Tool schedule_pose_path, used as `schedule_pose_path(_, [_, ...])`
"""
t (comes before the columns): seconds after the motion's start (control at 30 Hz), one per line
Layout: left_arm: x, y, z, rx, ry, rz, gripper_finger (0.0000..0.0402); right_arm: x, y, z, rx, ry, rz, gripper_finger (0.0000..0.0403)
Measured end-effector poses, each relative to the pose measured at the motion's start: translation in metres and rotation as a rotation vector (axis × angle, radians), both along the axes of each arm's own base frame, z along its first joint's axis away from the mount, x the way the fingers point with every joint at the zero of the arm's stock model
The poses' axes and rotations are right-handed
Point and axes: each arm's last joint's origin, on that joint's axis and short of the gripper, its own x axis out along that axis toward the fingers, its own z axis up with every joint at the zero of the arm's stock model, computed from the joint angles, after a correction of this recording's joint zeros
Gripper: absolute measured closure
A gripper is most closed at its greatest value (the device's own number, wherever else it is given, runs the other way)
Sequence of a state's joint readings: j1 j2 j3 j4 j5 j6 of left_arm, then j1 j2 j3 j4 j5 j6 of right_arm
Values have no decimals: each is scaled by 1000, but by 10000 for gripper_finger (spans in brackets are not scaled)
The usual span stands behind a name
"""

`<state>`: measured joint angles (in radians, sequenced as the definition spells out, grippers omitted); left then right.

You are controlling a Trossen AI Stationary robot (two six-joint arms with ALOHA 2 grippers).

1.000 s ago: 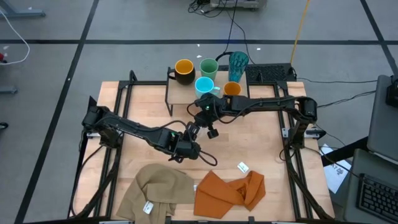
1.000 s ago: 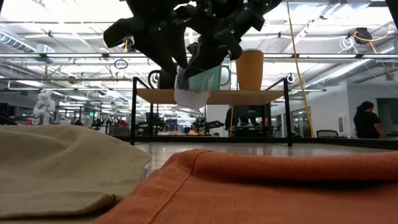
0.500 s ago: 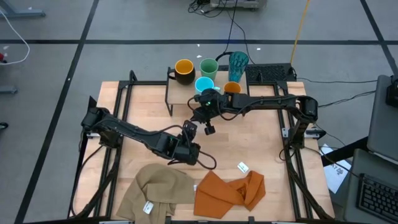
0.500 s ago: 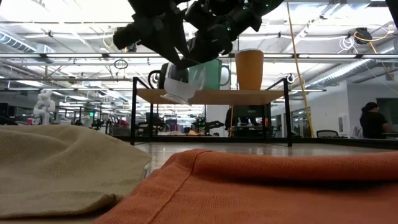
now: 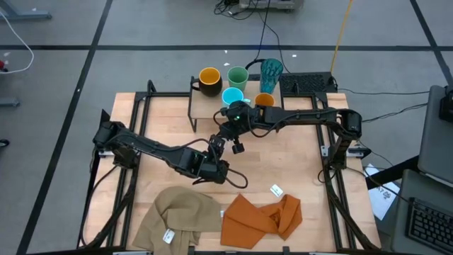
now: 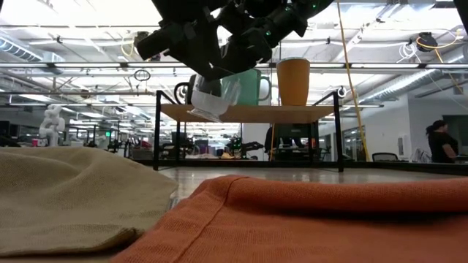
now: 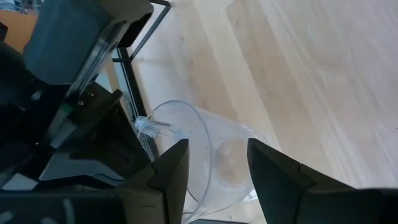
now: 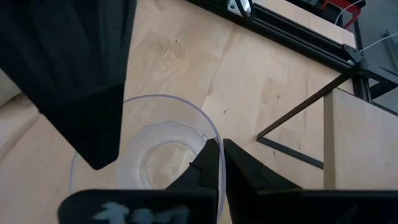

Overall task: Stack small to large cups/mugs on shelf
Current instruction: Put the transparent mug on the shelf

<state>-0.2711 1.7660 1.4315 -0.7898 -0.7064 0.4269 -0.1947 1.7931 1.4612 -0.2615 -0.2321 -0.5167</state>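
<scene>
The small clear cup (image 6: 213,98) hangs tilted in the air in front of the shelf (image 5: 205,106), with both grippers on it. My left gripper (image 7: 217,146) reaches in from the table's left. My right gripper (image 8: 217,146) reaches in from the right, shut on the cup's rim. On the shelf stand the black mug (image 5: 209,79), the green cup (image 5: 237,76), the teal tumbler (image 5: 271,71), the light blue mug (image 5: 232,97) and the orange cup (image 5: 264,100). My left gripper has the clear cup's lower body (image 7: 230,171) between its two fingers, one on each side of the wall. The cup is lifted clear of the table, its mouth turned toward that wrist. My right gripper pinches the cup's rim (image 8: 208,134), one finger inside the cup and one outside. It comes at the rim from above, and the cup hangs tilted below it.
A tan cloth (image 5: 177,212) and an orange cloth (image 5: 262,216) lie near the table's near edge, with a small white tag (image 5: 277,190) beside them. Bare wood lies between the cloths and the shelf. A person (image 6: 441,142) stands far off in the room.
Held by both grippers, the clear cup has shifted a little toward the table's left and slightly up, and has tipped further over. Most of that came in the first half second; since then it has hardly moved.
</scene>
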Motion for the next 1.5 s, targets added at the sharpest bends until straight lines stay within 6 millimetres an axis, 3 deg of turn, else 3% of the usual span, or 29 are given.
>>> schedule_pose_path(1.17, [-5,3,-3,-12,121,-75,241,-3,0,-2,-45,36,14,403])
schedule_pose_path(1.3, [-4,5,-3,-13,118,-70,274,-3,0,-2,-45,38,14,403])
schedule_pose_path(1.5, [-2,5,-2,-5,102,-78,358,-3,1,-2,-40,41,18,403])
